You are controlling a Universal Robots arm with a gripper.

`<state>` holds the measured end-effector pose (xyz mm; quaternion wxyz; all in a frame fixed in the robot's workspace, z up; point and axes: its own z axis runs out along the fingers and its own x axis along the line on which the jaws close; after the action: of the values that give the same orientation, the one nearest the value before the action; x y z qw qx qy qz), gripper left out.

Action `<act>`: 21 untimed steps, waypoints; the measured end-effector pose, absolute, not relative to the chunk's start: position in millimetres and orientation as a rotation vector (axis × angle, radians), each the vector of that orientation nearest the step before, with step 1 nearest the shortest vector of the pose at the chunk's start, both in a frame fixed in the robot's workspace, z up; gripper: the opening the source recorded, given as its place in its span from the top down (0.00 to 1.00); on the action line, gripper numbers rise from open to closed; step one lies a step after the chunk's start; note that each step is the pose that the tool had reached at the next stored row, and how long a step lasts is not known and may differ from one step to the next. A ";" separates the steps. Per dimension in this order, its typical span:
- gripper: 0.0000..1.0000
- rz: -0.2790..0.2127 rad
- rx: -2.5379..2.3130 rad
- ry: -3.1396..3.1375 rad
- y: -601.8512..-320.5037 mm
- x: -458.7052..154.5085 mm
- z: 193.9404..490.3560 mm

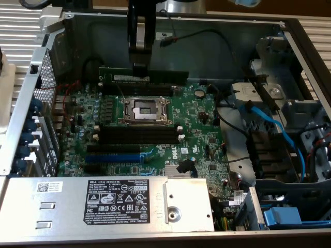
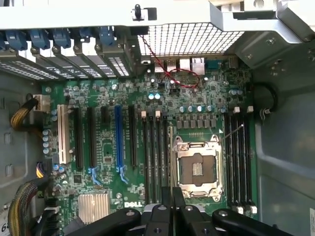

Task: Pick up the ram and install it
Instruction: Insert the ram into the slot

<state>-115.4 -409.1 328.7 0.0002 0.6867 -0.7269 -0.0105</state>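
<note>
The ram (image 1: 160,75), a long dark-green stick with a white label strip, stands on its long edge and level, right over the far black memory slots (image 1: 135,91) behind the CPU socket (image 1: 145,109). My gripper (image 1: 140,67) comes down from above and is shut on the ram near its middle. I cannot tell whether the stick's lower edge touches a slot. The wrist view looks down on the motherboard, with my black fingers (image 2: 165,204) pressed close together and memory slots (image 2: 239,157) on both sides of the socket (image 2: 197,169).
A second bank of black slots (image 1: 138,135) lies in front of the socket, and a blue expansion slot (image 1: 114,156) in front of that. The labelled power supply (image 1: 124,204) fills the front. Blue cables (image 1: 274,129) and drive bays stand at the exterior view's right.
</note>
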 end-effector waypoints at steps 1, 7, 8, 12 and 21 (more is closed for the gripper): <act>0.88 -0.033 2.162 -2.278 -409.0 -116.2 326.9; 0.88 -0.028 2.201 -2.240 -409.0 -118.8 318.4; 0.88 -0.024 2.206 -2.235 -409.0 -118.9 317.8; 0.88 -0.006 2.224 -2.223 -409.8 -118.9 315.8; 0.88 0.005 2.233 -2.221 -411.4 -119.4 302.7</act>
<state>-119.4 -411.4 302.7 -0.0040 0.7089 -0.7053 0.0016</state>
